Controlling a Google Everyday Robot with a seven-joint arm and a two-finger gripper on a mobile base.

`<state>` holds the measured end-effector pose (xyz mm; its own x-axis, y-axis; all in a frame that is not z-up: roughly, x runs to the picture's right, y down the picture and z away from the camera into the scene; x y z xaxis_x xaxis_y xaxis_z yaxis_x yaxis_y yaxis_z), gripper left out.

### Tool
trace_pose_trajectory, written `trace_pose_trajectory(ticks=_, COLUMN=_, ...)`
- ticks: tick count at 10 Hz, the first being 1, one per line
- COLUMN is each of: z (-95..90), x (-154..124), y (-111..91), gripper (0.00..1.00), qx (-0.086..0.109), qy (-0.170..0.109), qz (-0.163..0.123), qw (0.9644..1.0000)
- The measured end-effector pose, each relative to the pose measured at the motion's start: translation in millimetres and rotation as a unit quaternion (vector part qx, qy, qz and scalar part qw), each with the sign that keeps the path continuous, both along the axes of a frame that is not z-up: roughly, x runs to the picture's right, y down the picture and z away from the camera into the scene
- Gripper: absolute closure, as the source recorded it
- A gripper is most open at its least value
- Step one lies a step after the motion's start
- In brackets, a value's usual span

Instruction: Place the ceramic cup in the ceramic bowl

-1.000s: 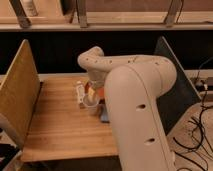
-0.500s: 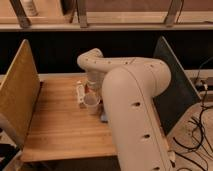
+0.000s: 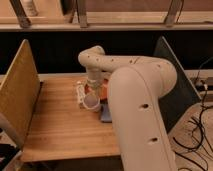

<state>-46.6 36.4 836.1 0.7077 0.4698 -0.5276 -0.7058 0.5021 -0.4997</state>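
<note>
The ceramic cup [image 3: 91, 103] is small and off-white, and its open mouth is tipped toward the camera. It hangs at the end of my gripper [image 3: 92, 98], which comes down from the wrist and is shut on the cup. The ceramic bowl [image 3: 101, 92] is orange-red and sits on the wooden table just behind and to the right of the cup. My gripper and arm hide much of the bowl. The cup is at the bowl's front-left edge, just above the table.
A slim white tube-shaped bottle [image 3: 80, 93] lies left of the cup. A blue flat object [image 3: 106, 116] lies in front of the bowl. A tan panel [image 3: 20, 92] walls the table's left side and a dark panel [image 3: 175, 75] the right. My big white arm [image 3: 142, 120] fills the right foreground.
The cup has stayed at the bowl's front-left edge. It has barely shifted in the last half second.
</note>
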Motion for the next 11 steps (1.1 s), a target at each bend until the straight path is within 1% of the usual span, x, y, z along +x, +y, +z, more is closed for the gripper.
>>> trace_pose_trajectory(ticks=1, z=-12.2, x=-1, y=-7, gripper=1.00, qx=0.007, qy=-0.009, qz=-0.003, qw=0.9999)
trace_pose_trajectory(ticks=2, z=-32.0, x=-2, y=-22, gripper=1.00, qx=0.022, qy=-0.020, qz=-0.008, qw=0.9995)
trace_pose_trajectory(ticks=3, z=-43.5, x=-1, y=-32, gripper=1.00, qx=0.034, qy=-0.024, qz=-0.013, qw=0.9991)
trace_pose_trajectory(ticks=4, z=-62.6, x=2, y=-54, gripper=1.00, qx=0.061, qy=-0.025, qz=-0.023, qw=0.9976)
trace_pose_trajectory(ticks=5, z=-72.5, x=4, y=-74, gripper=1.00, qx=0.087, qy=-0.019, qz=-0.034, qw=0.9955)
trace_pose_trajectory(ticks=6, z=-75.8, x=7, y=-94, gripper=1.00, qx=0.111, qy=-0.011, qz=-0.042, qw=0.9929)
trace_pose_trajectory(ticks=7, z=-73.8, x=8, y=-112, gripper=1.00, qx=0.133, qy=-0.002, qz=-0.047, qw=0.9900)
trace_pose_trajectory(ticks=8, z=-62.5, x=7, y=-129, gripper=1.00, qx=0.151, qy=0.005, qz=-0.050, qw=0.9872)
trace_pose_trajectory(ticks=9, z=-48.6, x=2, y=-137, gripper=1.00, qx=0.159, qy=0.006, qz=-0.054, qw=0.9859)
trace_pose_trajectory(ticks=10, z=-36.7, x=-4, y=-139, gripper=1.00, qx=0.159, qy=0.006, qz=-0.057, qw=0.9856)
trace_pose_trajectory(ticks=11, z=-21.1, x=-5, y=-138, gripper=1.00, qx=0.152, qy=0.011, qz=-0.059, qw=0.9866)
